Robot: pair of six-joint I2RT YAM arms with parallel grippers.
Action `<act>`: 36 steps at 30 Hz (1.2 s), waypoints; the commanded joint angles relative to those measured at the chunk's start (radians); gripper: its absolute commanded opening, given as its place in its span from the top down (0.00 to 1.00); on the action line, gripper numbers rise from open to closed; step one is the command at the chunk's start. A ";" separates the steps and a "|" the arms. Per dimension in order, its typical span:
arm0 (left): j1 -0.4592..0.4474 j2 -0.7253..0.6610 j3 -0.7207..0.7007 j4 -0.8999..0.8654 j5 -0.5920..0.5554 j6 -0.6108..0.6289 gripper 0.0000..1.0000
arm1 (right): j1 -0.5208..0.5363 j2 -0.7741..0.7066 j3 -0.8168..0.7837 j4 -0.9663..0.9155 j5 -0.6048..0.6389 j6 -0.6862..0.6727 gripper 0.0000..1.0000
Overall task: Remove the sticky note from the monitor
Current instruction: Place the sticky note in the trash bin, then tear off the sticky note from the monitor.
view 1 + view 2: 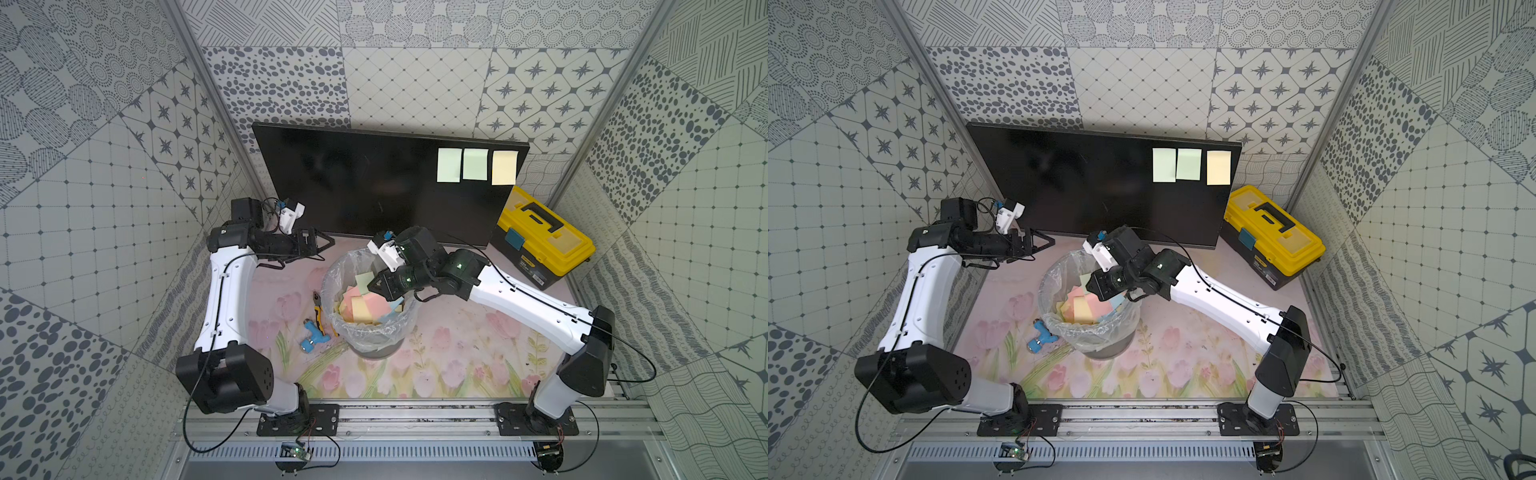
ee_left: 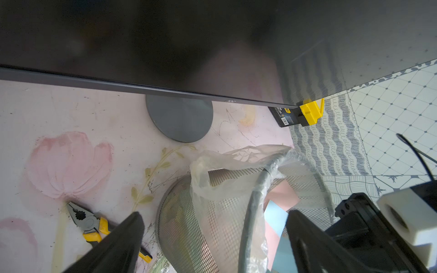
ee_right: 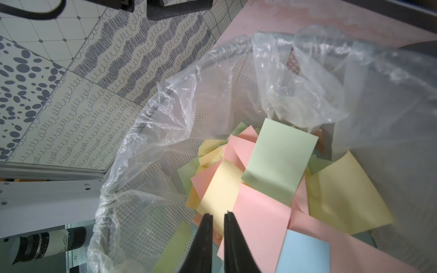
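Top views. The monitor (image 1: 353, 183) stands at the back of the floral mat (image 1: 436, 353), screen dark. Three notes are stuck in a row on its upper right: green (image 1: 449, 165), green (image 1: 475, 164), yellow (image 1: 504, 167). In both top views they lie flat on the glass, well apart from either arm. A yellow toolbox (image 1: 540, 237) sits just beside the monitor's right edge. The bin (image 1: 374, 334), lined with clear plastic, stands mid-mat in front of the screen with a pile (image 1: 361, 309) of coloured paper inside. Pliers (image 1: 320, 309) and a blue fitting (image 1: 311, 336) lie on the mat by the bin's left side.

The left gripper (image 1: 320, 243) hangs near the monitor's lower left corner, spread wide and empty. The right gripper (image 1: 374, 284) reaches over the bin's rim, pointing down into it. Its jaws cannot be read from here.

Left wrist. The monitor's (image 2: 165, 35) lower bezel crosses the frame, with the round grey stand base (image 2: 179, 120) under it. The left gripper (image 2: 215, 214) shows two dark fingers (image 2: 127, 236) far apart with nothing between them. Beyond are the mesh bin (image 2: 184, 224), the pliers (image 2: 92, 224) and a corner of the toolbox (image 2: 309, 113).

Right wrist. Looking down into the bin (image 3: 142, 132), the right gripper (image 3: 218, 214) is parted by a narrow gap and pinches nothing. Below it the pile (image 3: 260, 212) shows pink, yellow, blue and green. One green sheet (image 3: 279, 163) is uppermost, clear of the fingertips (image 3: 208, 227).
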 commanded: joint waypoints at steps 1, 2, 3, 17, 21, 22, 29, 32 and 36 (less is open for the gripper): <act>0.000 0.000 0.017 0.009 0.052 0.002 0.01 | 0.003 -0.028 0.032 0.009 0.054 -0.029 0.71; 0.000 0.001 0.017 0.009 0.053 0.002 0.01 | 0.002 -0.035 0.032 0.008 0.067 -0.030 0.67; 0.000 0.000 0.017 0.009 0.053 0.002 0.01 | 0.002 -0.041 0.034 0.007 0.079 -0.033 0.63; -0.006 0.004 0.024 0.014 0.060 -0.006 0.01 | -0.207 -0.277 -0.049 0.248 0.148 0.222 0.52; -0.008 0.006 0.026 0.014 0.057 -0.006 0.01 | -0.317 -0.366 -0.189 0.417 0.136 0.390 0.51; -0.008 0.006 0.027 0.014 0.057 -0.005 0.01 | -0.339 -0.379 -0.209 0.442 0.136 0.420 0.51; -0.010 0.006 0.027 0.014 0.056 -0.004 0.01 | -0.406 -0.379 -0.206 0.513 0.160 0.476 0.51; -0.011 0.006 0.027 0.013 0.055 -0.003 0.01 | -0.420 -0.365 -0.185 0.526 0.166 0.478 0.52; -0.011 0.003 0.027 0.011 0.053 -0.001 0.01 | -0.431 -0.357 -0.174 0.552 0.173 0.480 0.53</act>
